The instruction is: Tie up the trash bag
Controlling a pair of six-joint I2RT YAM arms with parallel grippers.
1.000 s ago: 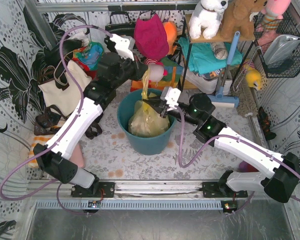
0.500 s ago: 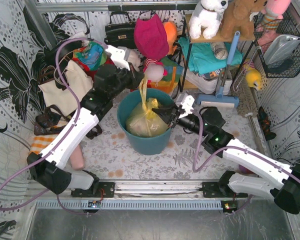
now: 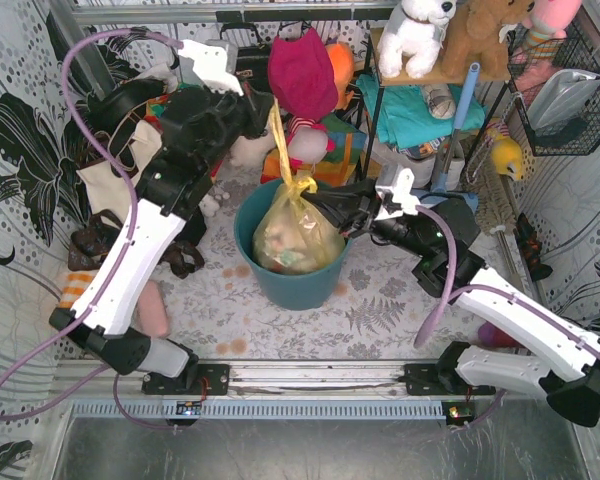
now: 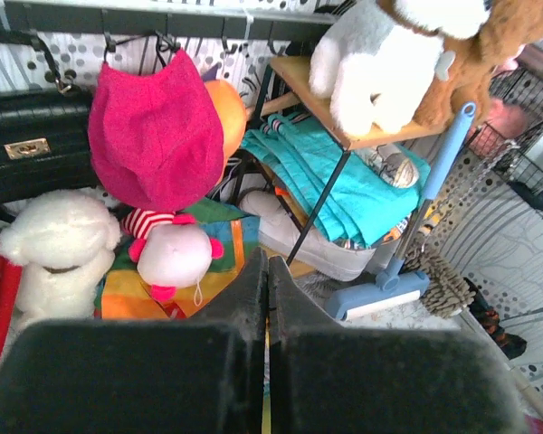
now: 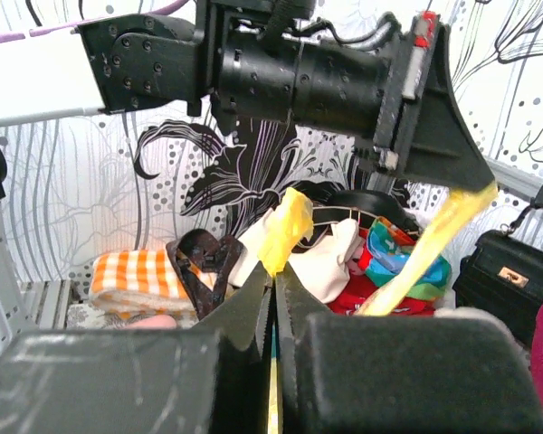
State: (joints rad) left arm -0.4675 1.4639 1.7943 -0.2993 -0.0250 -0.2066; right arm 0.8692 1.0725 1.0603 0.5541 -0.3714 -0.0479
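Note:
The yellow trash bag (image 3: 294, 238) sits in the round teal bin (image 3: 296, 286), with crumpled paper showing through. Its top is drawn into a knot (image 3: 300, 186). One long end runs up and back to my left gripper (image 3: 266, 108), which is shut on it. In the left wrist view that gripper (image 4: 267, 267) is shut, with a thin yellow sliver between its jaws. The other end runs right to my right gripper (image 3: 328, 199), also shut on it. In the right wrist view a yellow tip (image 5: 286, 228) sticks out past the right gripper (image 5: 273, 276).
A cream tote bag (image 3: 130, 178) hangs at the left wall and a black handbag (image 3: 242, 62) at the back. A pink hat (image 3: 302, 72) hangs from the back rail, and soft toys (image 3: 416, 34) crowd the rear shelf. A blue floor brush (image 3: 450, 202) stands right of the bin.
My left gripper has risen and swung back-left, stretching its bag end upward. My right gripper has pulled back to the right with the other end. The knot has drawn tighter.

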